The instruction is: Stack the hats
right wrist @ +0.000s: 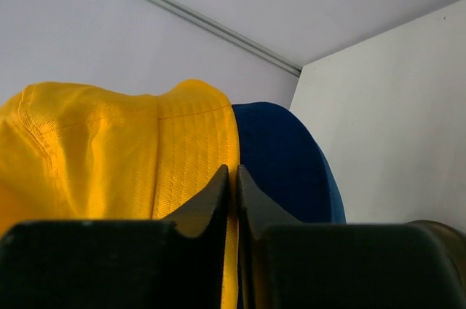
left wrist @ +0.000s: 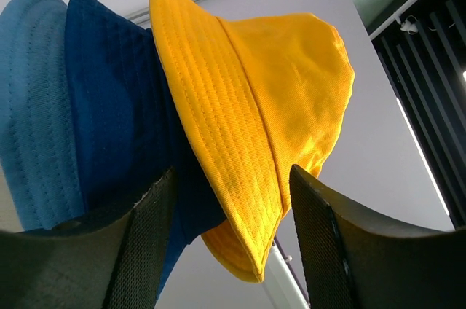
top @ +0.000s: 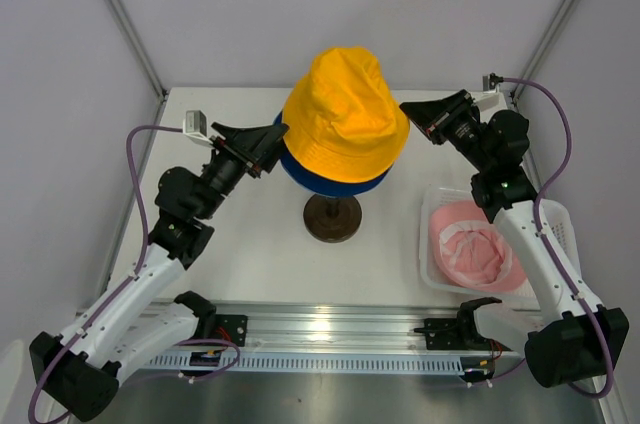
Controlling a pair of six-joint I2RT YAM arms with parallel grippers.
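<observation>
A yellow hat (top: pixel 345 109) sits on top of a dark navy hat (left wrist: pixel 116 105) and a light blue hat (left wrist: pixel 33 105), stacked on a stand. A pink hat (top: pixel 470 249) lies upside down in the basket at the right. My left gripper (top: pixel 278 134) is open at the stack's left side. In the left wrist view (left wrist: pixel 233 170) the yellow brim's edge hangs between its jaws without touching them. My right gripper (top: pixel 405 106) is at the stack's right side. In the right wrist view (right wrist: pixel 234 169) its jaws are pinched together on the yellow brim's edge.
The stack stands on a dark round base (top: pixel 333 219) at mid table; the head under the hats is hidden. A white mesh basket (top: pixel 560 219) sits at the right, near the right arm. Grey walls enclose the table at the back and sides.
</observation>
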